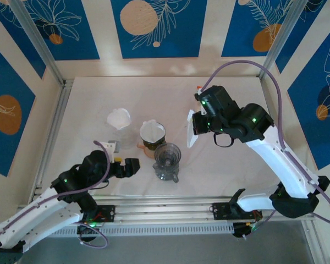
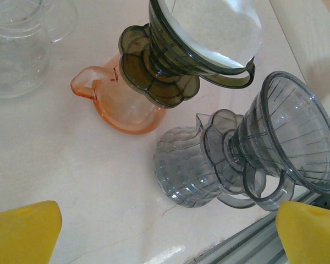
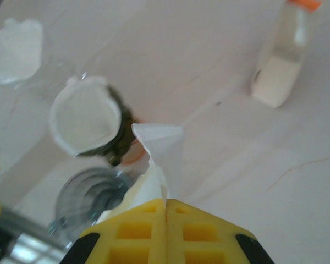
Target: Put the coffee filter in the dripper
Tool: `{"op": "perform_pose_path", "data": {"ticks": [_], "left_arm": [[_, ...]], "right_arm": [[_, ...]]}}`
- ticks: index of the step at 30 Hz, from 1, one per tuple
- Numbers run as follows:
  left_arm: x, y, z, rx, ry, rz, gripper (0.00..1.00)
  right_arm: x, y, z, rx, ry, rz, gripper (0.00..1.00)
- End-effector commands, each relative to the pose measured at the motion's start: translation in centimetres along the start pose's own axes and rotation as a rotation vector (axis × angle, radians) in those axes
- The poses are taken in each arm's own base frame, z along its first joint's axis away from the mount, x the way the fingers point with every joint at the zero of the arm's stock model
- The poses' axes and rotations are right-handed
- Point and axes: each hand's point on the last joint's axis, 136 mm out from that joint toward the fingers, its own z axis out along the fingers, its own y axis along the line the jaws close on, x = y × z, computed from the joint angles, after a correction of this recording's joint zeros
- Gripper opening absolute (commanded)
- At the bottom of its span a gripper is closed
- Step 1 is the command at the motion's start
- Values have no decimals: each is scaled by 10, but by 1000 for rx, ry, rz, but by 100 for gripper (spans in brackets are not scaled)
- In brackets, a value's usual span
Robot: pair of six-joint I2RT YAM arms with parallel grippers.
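An aluminium rail (image 1: 165, 212) at the near edge carries both arm bases. The left gripper (image 1: 132, 166) sits low over the white tabletop (image 1: 225, 165), just left of the nearest glassware. Its yellow fingertips (image 2: 22, 234) are spread wide and grasp nothing, so the jaws are released. Directly ahead of it, and apart from the fingers, an empty ribbed grey smoked-glass dripper (image 1: 167, 154) rests on a matching grey glass server (image 2: 184, 173). Just beyond and slightly left, a darker smoked dripper (image 1: 152, 132) lined with white paper stands on an orange-tinted glass server (image 2: 121, 104). The two sets stand just beside each other, and whether they touch cannot be told. Further left and back, a clear glass vessel (image 1: 119, 122) carries a white paper cone on top. The right gripper (image 3: 166, 212) is raised to the right of the drippers and further back than the grey one. Its yellow fingers are clenched together on one edge of a folded white paper coffee filter (image 3: 162, 148), and the rest of the paper projects beyond the fingertips. The filter is held in the air beside the dark dripper, in the top view to its right, and lies in neither dripper. Farthest back, a small clear bottle with an orange cap (image 1: 198, 89), holding whitish contents, stands upright on the tabletop, well apart from the glassware.
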Motion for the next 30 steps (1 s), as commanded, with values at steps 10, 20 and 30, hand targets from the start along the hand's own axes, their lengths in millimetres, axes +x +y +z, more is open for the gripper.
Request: {"op": "perform_pose_path", "data": {"ticks": [10, 20, 30], "left_arm": [[-9, -5, -13, 9, -18, 38, 100], [-11, -7, -17, 27, -35, 42, 100], [-11, -11, -16, 43, -33, 39, 100]], "right_arm": [[61, 57, 9, -189, 506, 126, 0], [66, 62, 39, -166, 600, 235, 0], [62, 48, 81, -45, 612, 271, 0]]}}
